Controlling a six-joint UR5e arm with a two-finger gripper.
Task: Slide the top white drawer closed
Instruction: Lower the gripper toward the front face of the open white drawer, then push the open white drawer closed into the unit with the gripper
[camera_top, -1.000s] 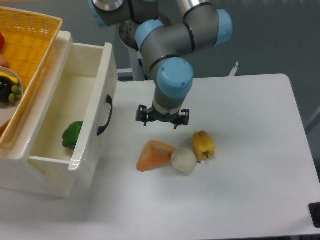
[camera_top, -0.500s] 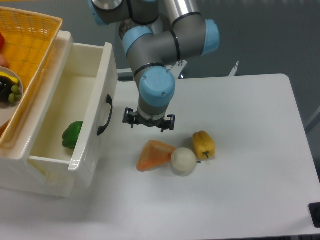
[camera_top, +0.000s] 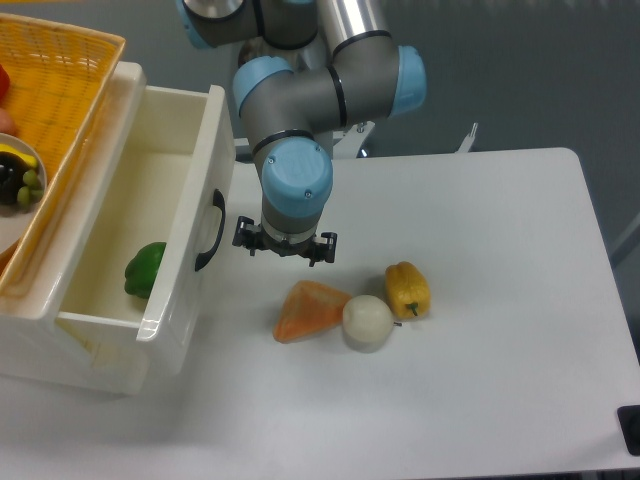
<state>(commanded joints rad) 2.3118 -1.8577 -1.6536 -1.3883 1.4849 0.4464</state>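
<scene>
The white rectangular tabletop (camera_top: 480, 300) carried everything. At its left stood the top white drawer (camera_top: 170, 250), a deep glossy cream plastic box, pulled well out, its black curved handle (camera_top: 211, 230) facing right. A woven orange basket (camera_top: 50, 120) sat above its back part. The grey and blue robot arm (camera_top: 300, 110) reached down just right of the handle, apart from it. Its gripper (camera_top: 285, 245) hung above the tabletop, and the fingers were wide apart. An orange wedge (camera_top: 311, 310), a white ball (camera_top: 367, 321) and a yellow pepper (camera_top: 407, 288) lay close together below it. A green pepper (camera_top: 146, 268) lay inside the drawer.
</scene>
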